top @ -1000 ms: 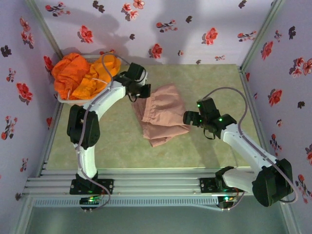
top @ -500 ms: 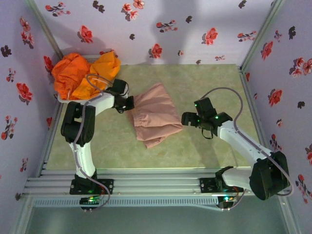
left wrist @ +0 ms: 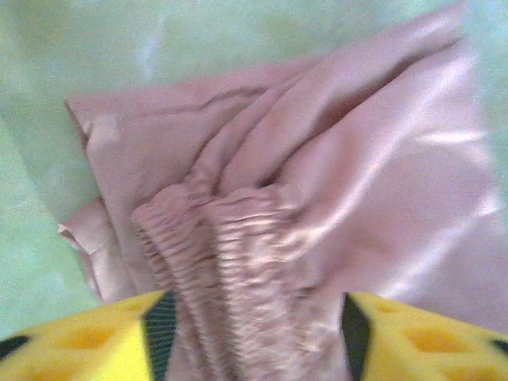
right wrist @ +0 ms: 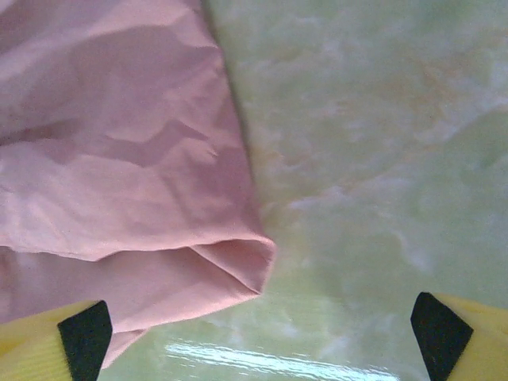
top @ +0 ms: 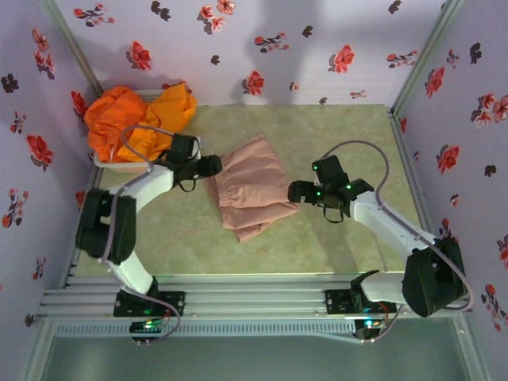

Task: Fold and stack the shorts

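One pink shorts (top: 254, 186) lies lengthwise, far to near.

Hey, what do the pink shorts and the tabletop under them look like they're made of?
The pink shorts look like thin woven fabric with a slight satin sheen: soft creases, bright highlights, a gathered elastic waistband. The tabletop looks like a smooth, glossy sheet, perhaps vinyl or laminate: mottled green marbling and a reflected light streak.
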### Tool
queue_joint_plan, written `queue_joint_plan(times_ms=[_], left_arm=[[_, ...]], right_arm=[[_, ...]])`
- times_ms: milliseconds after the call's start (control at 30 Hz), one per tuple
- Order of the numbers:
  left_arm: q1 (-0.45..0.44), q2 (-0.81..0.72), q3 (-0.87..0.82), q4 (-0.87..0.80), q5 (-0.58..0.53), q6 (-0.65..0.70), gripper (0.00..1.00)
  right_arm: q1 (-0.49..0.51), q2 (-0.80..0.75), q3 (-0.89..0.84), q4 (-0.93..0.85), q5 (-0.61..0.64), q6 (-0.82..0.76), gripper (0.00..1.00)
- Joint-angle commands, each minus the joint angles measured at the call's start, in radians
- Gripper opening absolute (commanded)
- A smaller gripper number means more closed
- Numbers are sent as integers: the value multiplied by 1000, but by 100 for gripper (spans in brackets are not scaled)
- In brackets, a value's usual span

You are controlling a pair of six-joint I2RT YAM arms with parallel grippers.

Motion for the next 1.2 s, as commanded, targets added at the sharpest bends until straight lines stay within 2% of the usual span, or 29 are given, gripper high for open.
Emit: queue_joint_plan(times_ms=[0,33,200,333,467,767,933,1167], left_arm=[[0,-103,-33,46,57,-27,66],[-3,-121,-54,51,78,-42,71],[-71,-185,-142,126,148,-122,80],[-143,-173,-151,215,191,-205,90],[-184,-132,-183,330,189,-301,99],[-239,40,-315,503,181,-363,99],[-239,30,-418,550,160,-365,99],[-239,-27,-485,532,146,-333,99]], right_arm=[[33,25,61,37,-43,-39,99],[46,38,79,36,-30,-49,99],[60,162,213,-20,15,-94,99],[50,253,302,-33,-2,-86,99],[40,266,297,11,-19,-46,99],[-22,263,245,10,-70,-49,99],[-60,296,264,-28,-121,-94,99],[-67,421,399,-110,-209,-170,99]])
